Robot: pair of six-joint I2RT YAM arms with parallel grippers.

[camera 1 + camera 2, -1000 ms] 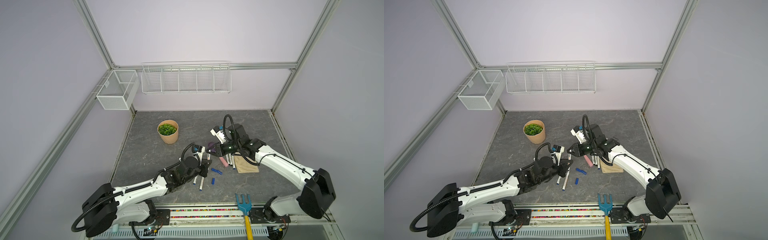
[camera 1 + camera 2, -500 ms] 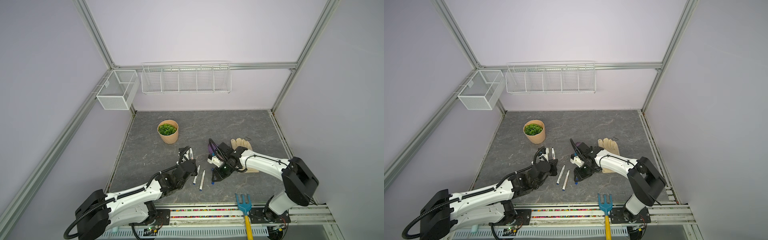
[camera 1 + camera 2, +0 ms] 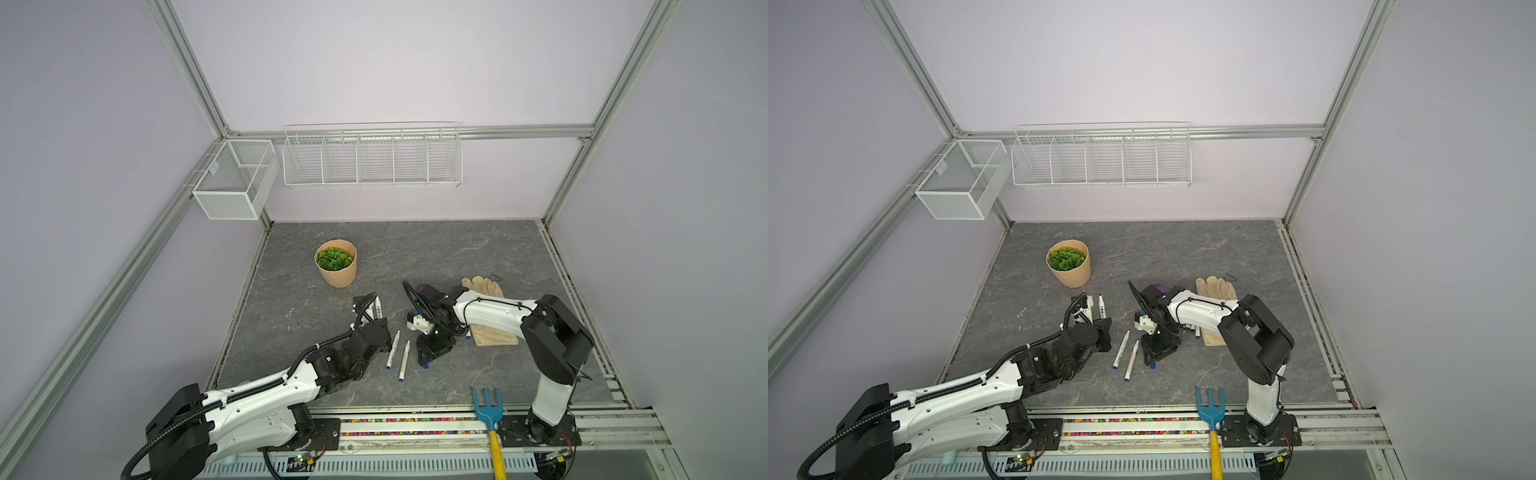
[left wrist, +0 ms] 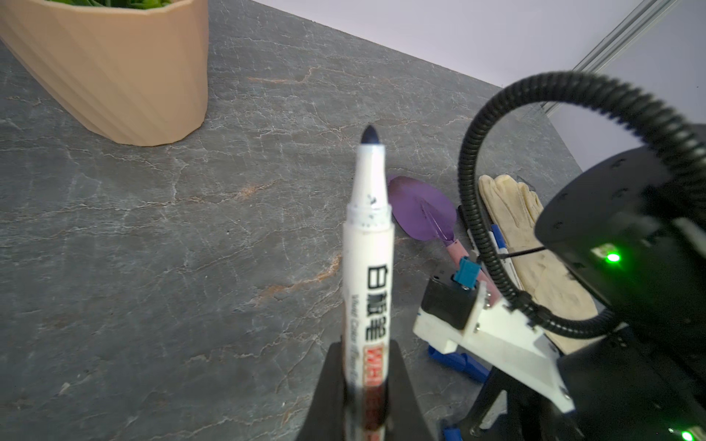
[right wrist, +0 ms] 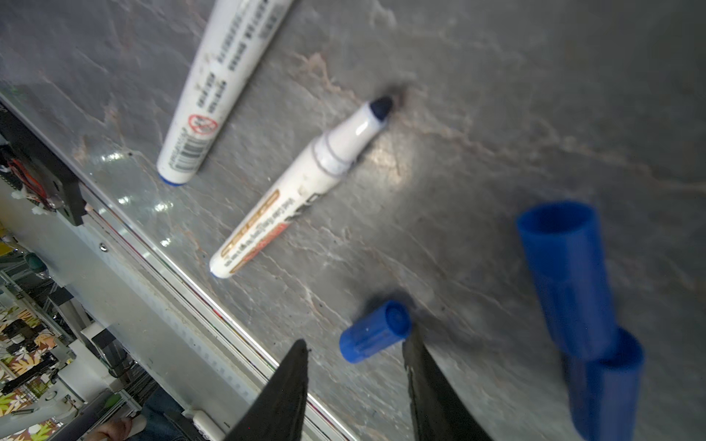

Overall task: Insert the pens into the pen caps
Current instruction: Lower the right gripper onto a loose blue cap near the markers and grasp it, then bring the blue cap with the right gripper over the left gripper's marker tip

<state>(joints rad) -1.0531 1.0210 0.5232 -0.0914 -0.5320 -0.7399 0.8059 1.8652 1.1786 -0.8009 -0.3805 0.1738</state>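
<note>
My left gripper (image 4: 365, 382) is shut on a white pen (image 4: 368, 244) and holds it upright, dark bare tip up; both top views show this pen (image 3: 377, 309) (image 3: 1101, 306) left of centre. My right gripper (image 5: 357, 340) points down at the table, open, and a small blue pen cap (image 5: 374, 330) lies loose on the slate at its fingertips (image 5: 414, 351). Two more blue pen caps (image 5: 565, 275) (image 5: 603, 382) lie close by. Two uncapped pens (image 3: 392, 348) (image 3: 404, 359) lie side by side between the arms, also in the right wrist view (image 5: 301, 183) (image 5: 225, 88).
A tan plant pot (image 3: 336, 264) stands at the back left. A purple trowel (image 4: 422, 208) and a beige glove (image 3: 484, 286) lie behind the right arm, with more pens (image 3: 1196, 330) beside the glove. A blue hand rake (image 3: 487, 405) sits on the front rail. Wire baskets (image 3: 372, 156) hang on the wall.
The right gripper has come from beside the trowel down to the blue caps near the front and opened wider. The left arm has drawn back leftwards, still holding its pen.
</note>
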